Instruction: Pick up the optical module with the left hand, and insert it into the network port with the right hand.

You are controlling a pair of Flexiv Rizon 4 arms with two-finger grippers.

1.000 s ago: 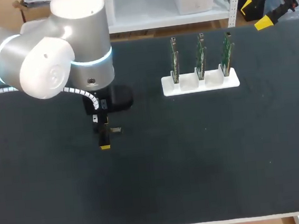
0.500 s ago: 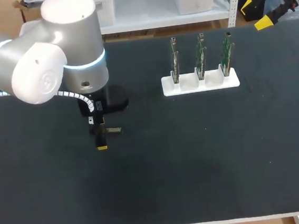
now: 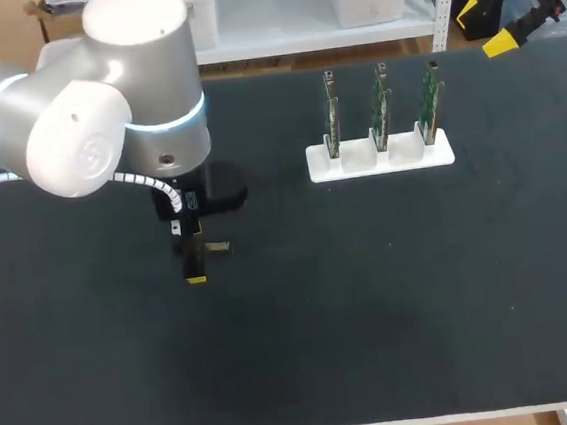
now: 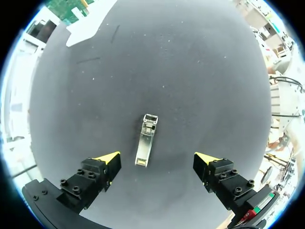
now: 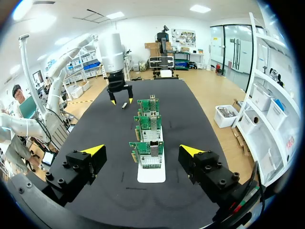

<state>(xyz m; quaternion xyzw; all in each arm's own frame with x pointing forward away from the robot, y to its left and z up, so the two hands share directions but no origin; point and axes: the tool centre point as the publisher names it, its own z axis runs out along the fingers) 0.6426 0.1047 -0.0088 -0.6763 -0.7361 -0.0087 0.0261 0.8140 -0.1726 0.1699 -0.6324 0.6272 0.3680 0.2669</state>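
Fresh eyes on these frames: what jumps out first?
The bulky silver-white left arm fills the head view's left, with the left gripper open over the small silver metal optical module lying flat on the black table. Toward the table's far right stand three upright green circuit boards in a white holder, which the open right gripper faces.

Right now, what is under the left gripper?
A metal module lies on the table between the open left gripper's fingers. From above, the gripper hides part of it.
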